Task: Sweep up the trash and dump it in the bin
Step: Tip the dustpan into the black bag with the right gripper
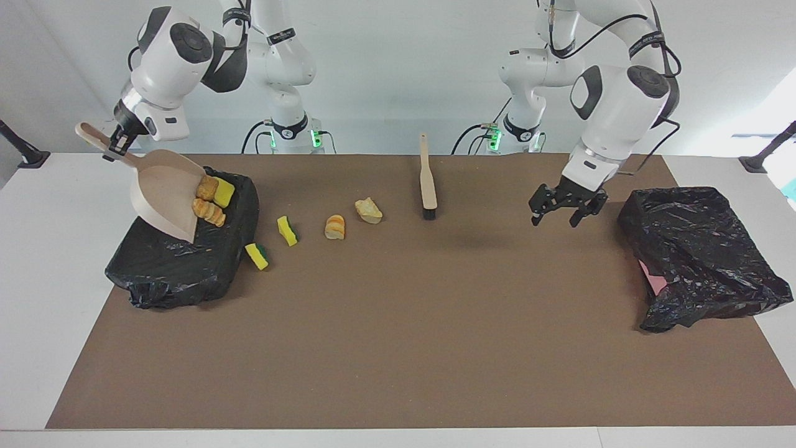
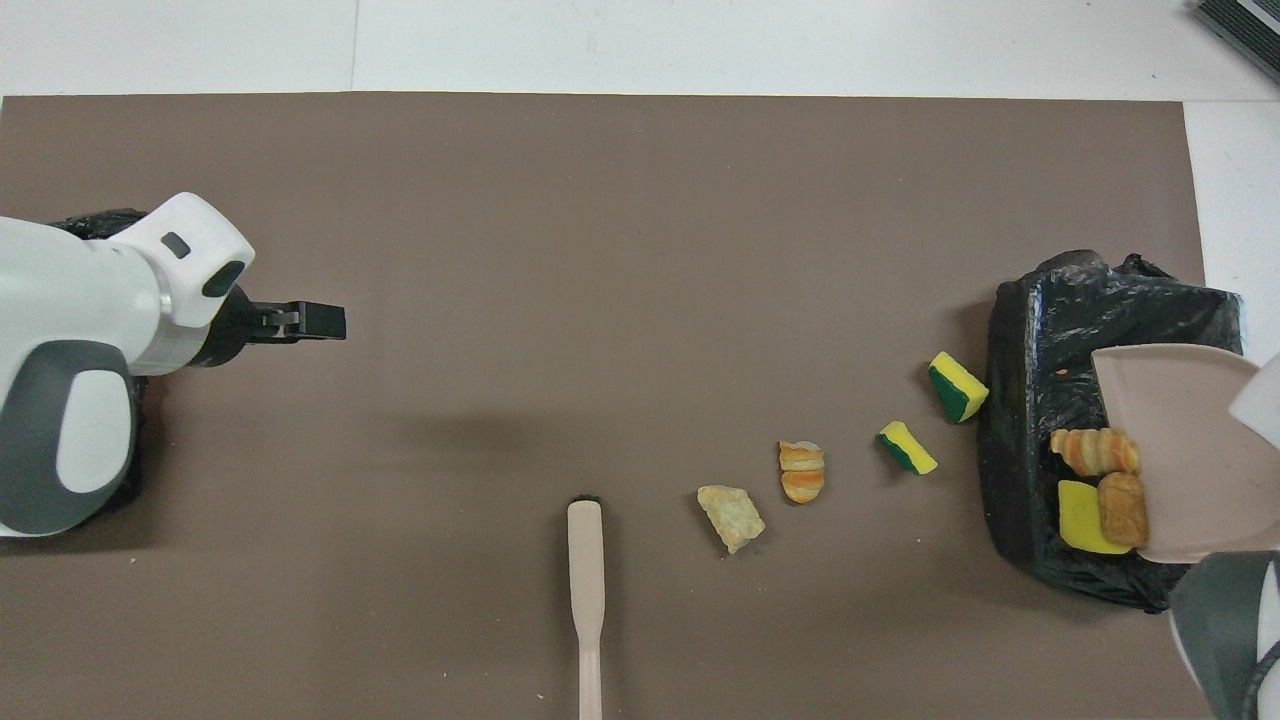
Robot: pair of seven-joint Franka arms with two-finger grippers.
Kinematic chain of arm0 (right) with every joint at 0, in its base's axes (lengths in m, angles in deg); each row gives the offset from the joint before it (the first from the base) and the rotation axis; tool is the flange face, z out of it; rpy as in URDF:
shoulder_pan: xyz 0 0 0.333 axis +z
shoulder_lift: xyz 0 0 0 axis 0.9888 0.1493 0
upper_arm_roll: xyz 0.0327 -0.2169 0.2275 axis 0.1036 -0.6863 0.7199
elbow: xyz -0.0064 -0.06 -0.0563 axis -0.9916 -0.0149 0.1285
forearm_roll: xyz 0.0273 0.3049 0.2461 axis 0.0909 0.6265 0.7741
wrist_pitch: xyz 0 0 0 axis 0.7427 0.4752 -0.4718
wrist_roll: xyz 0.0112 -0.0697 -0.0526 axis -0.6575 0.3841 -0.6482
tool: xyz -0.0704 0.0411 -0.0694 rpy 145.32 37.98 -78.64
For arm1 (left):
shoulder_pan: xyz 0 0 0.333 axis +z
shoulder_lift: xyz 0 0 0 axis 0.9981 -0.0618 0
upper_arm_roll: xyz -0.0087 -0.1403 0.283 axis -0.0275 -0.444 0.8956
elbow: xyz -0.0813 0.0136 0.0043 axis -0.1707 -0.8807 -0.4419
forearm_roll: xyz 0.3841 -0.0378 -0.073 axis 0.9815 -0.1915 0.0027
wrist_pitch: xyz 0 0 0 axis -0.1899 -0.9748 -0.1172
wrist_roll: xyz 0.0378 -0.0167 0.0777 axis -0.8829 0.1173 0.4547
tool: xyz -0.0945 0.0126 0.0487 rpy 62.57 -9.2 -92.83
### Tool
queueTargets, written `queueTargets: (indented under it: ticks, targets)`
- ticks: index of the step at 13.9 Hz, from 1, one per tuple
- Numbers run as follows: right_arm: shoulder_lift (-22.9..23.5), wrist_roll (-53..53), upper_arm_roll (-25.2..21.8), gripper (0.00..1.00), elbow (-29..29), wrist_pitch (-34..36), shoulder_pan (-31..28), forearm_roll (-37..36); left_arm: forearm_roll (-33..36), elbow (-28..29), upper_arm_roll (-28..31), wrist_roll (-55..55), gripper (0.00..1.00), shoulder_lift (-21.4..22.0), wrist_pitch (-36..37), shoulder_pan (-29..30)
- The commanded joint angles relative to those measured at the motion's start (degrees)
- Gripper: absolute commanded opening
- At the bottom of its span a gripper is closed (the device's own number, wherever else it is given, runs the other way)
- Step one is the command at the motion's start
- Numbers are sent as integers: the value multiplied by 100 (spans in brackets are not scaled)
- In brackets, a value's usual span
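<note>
Facing view, right gripper [image 1: 116,144] tilting dustpan [image 1: 166,194], trash [image 1: 211,198] seemingly sliding binward.

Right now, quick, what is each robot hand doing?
Left gripper: open, empty, over the mat near a black bag.
Right gripper: shut on the dustpan handle, tipping it.

Seven bits of trash [image 1: 335,226] were in view: three yellow sponge pieces [image 1: 287,230] and four bread-like lumps [image 1: 369,210]. Three of the seven sat at the lip of the one tilted dustpan [image 1: 163,193]. There were two black bins [image 1: 180,261], one brush [image 1: 427,180] and two grippers [image 1: 561,210]
</note>
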Motion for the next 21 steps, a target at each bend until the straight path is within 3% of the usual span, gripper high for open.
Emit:
queueTargets:
  ticks: [1,3,6,12,15,21]
  targets:
    - [-112,82,90,0,167,557,401,-234,383,-630,-62,446,100,-215,425,381]
    - [-68,82,195,0,369,927,604,-217,743,-938,-53,446,100,-215,802,496]
    - [116,47,335,0,729,1130,605,-103,727,-1518,-53,446,100,-241,1628,768]
    - [951,608,371,0,2003,2210,605,653,692,-2239,-18,358,100,-127,3070,848]
    - [952,1082,547,0,2058,2422,605,846,718,-2591,-18,358,100,-136,3519,848]
    - [934,2462,732,0,2040,2510,666,1882,718,-2197,17,411,100,180,3485,848]
